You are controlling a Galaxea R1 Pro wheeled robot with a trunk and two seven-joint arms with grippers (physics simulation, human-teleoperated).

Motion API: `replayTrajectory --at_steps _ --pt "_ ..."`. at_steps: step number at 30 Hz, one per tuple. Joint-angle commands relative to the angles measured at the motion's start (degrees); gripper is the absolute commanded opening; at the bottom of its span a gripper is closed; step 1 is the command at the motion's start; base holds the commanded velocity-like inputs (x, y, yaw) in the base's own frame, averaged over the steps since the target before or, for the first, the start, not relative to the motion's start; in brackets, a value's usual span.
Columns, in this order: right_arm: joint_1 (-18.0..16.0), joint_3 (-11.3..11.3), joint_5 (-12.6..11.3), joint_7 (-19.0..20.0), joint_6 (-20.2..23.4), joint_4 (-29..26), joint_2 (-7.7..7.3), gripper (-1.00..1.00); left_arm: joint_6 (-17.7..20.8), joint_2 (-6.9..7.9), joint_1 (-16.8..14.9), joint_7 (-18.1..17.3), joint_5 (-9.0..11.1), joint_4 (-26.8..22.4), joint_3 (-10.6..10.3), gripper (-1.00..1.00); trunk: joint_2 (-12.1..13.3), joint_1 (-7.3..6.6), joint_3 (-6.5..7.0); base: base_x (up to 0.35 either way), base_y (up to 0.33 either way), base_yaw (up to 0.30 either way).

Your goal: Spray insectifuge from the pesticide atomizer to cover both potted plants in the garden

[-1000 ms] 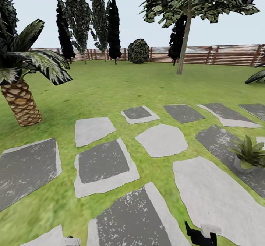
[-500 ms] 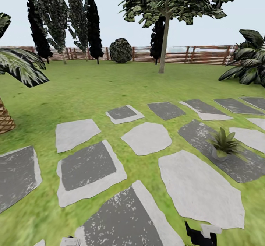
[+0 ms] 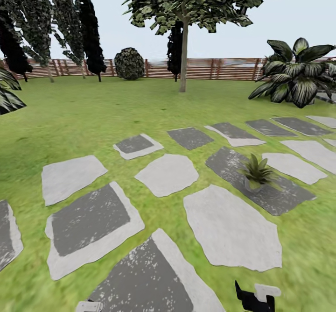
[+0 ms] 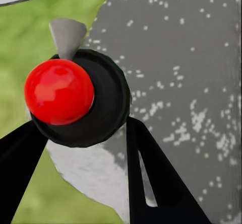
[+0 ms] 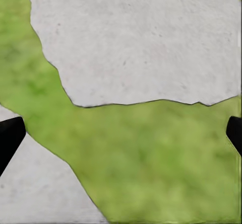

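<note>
Ahead of me and to the right, one potted plant (image 3: pixel 256 172) stands on a stepping slab (image 3: pixel 275 195), with more slabs spread left and right across the lawn (image 3: pixel 116 111). Beyond it, at far right, sits a broad-leaved bush (image 3: pixel 296 71). A tree (image 3: pixel 184 31) stands further back, before the fence (image 3: pixel 210 69).

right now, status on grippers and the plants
Right gripper open, empty over grass. Left gripper over a slab, holding a red-topped black object. One potted plant ahead right on a dark slab. Path clear.
</note>
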Motion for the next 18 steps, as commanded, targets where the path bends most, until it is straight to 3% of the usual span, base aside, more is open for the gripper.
replayTrajectory --at_steps 1,18 --pt "-0.08 -0.51 0.15 0.47 -0.18 0.09 0.01 1.00 -0.20 0.01 -0.02 -0.10 -0.59 0.02 0.49 -1.00 -0.02 -0.01 -0.05 0.000 0.000 -0.300" --pt "-0.06 -0.51 0.14 0.47 -0.18 0.09 0.02 1.00 -0.20 0.01 -0.02 -0.10 -0.59 0.02 0.49 -1.00 -0.02 -0.01 -0.05 0.000 0.000 -0.300"
